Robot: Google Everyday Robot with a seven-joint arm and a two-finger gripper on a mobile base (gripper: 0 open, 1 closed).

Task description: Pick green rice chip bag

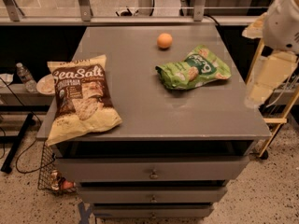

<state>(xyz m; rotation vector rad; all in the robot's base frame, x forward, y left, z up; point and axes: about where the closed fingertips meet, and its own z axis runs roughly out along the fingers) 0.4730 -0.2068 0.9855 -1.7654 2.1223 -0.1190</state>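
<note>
The green rice chip bag (194,68) lies flat on the right half of the grey cabinet top (140,106), with a dark green and white logo and pale round chips printed on it. My gripper (264,80) shows as a pale cream shape hanging under the white arm (285,15) at the right edge of the camera view. It is off the cabinet's right side, to the right of the bag and not touching it.
A large cream-and-brown Sea Salt bag (81,99) lies at the front left and overhangs the edge. An orange ball (164,40) sits behind the green bag. Drawers (152,174) are below the top, a wire basket (53,171) at lower left, and a yellow stand (275,120) at right.
</note>
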